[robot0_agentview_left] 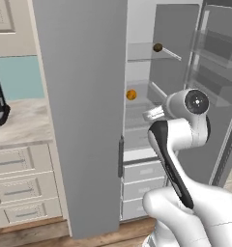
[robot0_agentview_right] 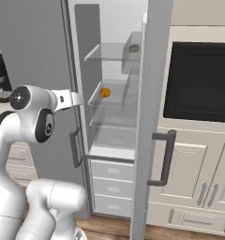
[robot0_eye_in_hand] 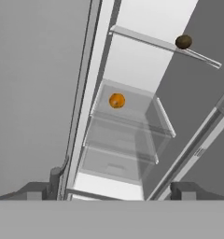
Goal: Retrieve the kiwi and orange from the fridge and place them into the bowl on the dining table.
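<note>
- You are at the start of the fetching: the fridge (robot0_agentview_left: pixel 84 116) has one door swung open, and both fruits sit inside it, untouched.
- The orange (robot0_eye_in_hand: pixel 116 100), a smooth bright ball, rests on a middle glass shelf (robot0_eye_in_hand: pixel 128 119), at about 12 o'clock from the gripper (robot0_eye_in_hand: pixel 111 189) in the hand view.
- The kiwi (robot0_eye_in_hand: pixel 183 41), a dull brown-olive oval, lies on the shelf above, near 1 o'clock, well apart from the orange.
- Your gripper's two dark fingertips (robot0_eye_in_hand: pixel 39 189) stand spread wide with nothing between them, outside the fridge, short of either fruit.
- Left to do, as I judge it: reach in, take each fruit in turn, and carry both to the bowl on the dining table.
- Materials: the fridge doors are plain matte grey, the inside white, the shelves clear and glossy with thin pale edges, and pale drawers (robot0_agentview_left: pixel 142 185) sit below them.
- Both fruits are round and will likely roll on the slick glass if nudged.
</note>
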You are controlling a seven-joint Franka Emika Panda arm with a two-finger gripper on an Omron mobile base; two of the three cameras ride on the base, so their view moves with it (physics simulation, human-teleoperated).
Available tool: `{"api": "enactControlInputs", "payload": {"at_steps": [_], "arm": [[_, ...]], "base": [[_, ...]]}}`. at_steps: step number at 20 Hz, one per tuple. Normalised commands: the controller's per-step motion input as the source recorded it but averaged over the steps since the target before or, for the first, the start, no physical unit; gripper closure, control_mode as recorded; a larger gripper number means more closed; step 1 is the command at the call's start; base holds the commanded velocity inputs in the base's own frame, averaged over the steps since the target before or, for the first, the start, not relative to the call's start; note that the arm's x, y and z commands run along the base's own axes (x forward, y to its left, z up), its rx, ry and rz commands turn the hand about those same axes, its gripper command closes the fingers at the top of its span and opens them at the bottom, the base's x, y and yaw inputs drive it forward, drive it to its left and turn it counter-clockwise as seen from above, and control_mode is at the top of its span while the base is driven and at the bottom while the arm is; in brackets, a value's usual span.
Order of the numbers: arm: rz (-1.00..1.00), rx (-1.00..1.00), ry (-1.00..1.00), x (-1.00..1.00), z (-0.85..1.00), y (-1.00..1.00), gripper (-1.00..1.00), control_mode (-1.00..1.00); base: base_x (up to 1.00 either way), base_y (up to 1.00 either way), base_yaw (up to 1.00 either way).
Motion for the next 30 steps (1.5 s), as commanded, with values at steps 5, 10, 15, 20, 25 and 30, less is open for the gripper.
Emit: {"api": "enactControlInputs", "payload": {"at_steps": [5,10,15,20,25,30], "arm": [[0.00,0.00,0.00,0.00,0.00,0.00,-1.00,1.00],[0.00,0.00,0.00,0.00,0.00,0.00,-1.00,1.00],[0.00,0.00,0.00,0.00,0.00,0.00,-1.00,1.00],[0.00,0.00,0.00,0.00,0.00,0.00,-1.00,1.00],[0.00,0.00,0.00,0.00,0.00,0.00,-1.00,1.00],[0.00,0.00,0.00,0.00,0.00,0.00,-1.00,1.00]], "base": [[0.29,-0.16,-0.10],[0.39,-0.22,-0.10],[0.43,-0.28,-0.09],[0.47,-0.21,-0.08],[0.51,-0.15,-0.07],[0.48,-0.17,-0.07]]}}
